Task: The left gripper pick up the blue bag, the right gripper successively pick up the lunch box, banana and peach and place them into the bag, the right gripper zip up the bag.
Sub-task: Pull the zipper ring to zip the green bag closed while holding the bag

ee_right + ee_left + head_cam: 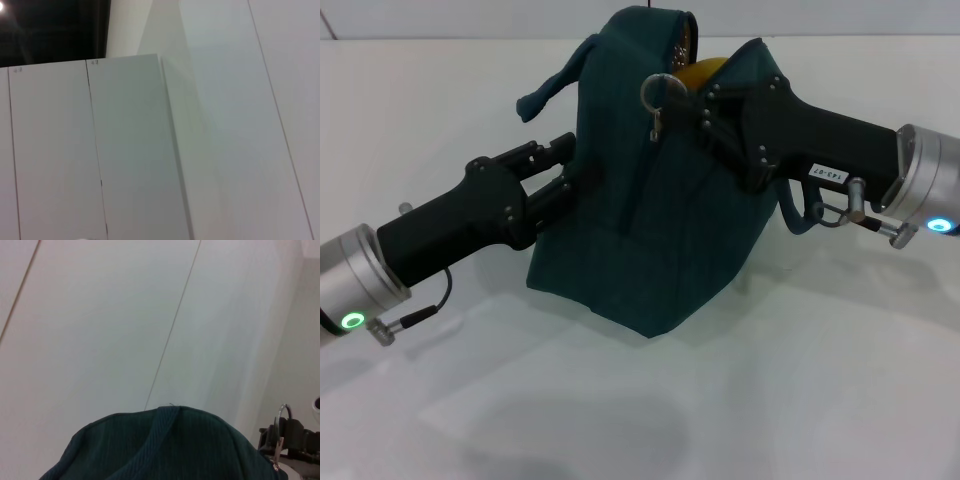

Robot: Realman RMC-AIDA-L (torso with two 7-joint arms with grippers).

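Observation:
The blue bag [650, 220] stands on the white table in the head view, its mouth partly open at the top with silver lining [686, 40] showing. A yellow patch of the banana [705, 72] shows inside the opening. The lunch box and the peach are out of view. My left gripper [563, 175] comes in from the left and is closing on the bag's side fabric. My right gripper [682, 100] reaches in from the right at the bag's top edge, shut on the zipper pull, whose metal ring [655, 92] stands upright. The left wrist view shows the bag's top [165, 445] and that ring [283, 416].
One bag handle [542, 95] sticks out toward the left, another loop [798, 215] hangs under my right gripper. The white table [620, 400] spreads in front of the bag. The right wrist view shows white wall panels [135, 150] and a dark area at the top left.

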